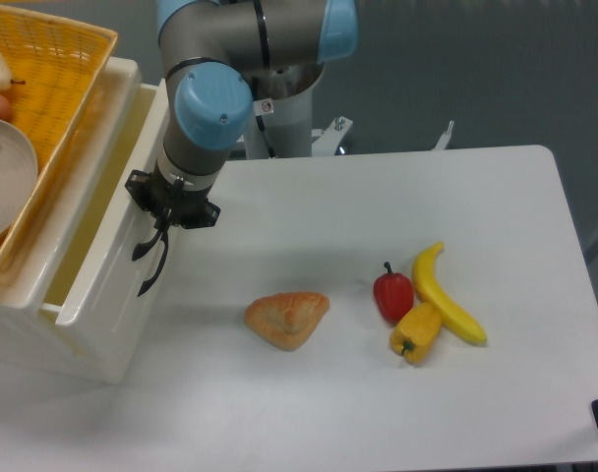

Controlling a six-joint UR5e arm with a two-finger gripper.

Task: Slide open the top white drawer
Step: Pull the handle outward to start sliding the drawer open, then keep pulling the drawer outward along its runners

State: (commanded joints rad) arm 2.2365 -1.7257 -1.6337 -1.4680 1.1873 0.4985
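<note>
The top white drawer [107, 261] sits at the left edge of the table [378, 413], under a yellow wicker basket [58, 59], and a yellowish gap of interior is seen along its far side, so it is judged partly out of the cabinet. The gripper's curved black fingers hang at the front face, pointing down. The gripper [161, 224] is placed at that face, and its fingers appear nearly closed, though the contact itself is too small and dark for the grip to be confirmed. The step in hand is judged to be the pull itself. It would be done best with a straight draw to the right, along the drawer's own line of travel, with no lift or twist put into the drawer, so that the box is not jammed on its runners. The pastry [287, 319], red pepper [393, 295], yellow pepper [416, 331] and banana [447, 293] lie well apart to the right and should not be reached by the drawer front
</note>
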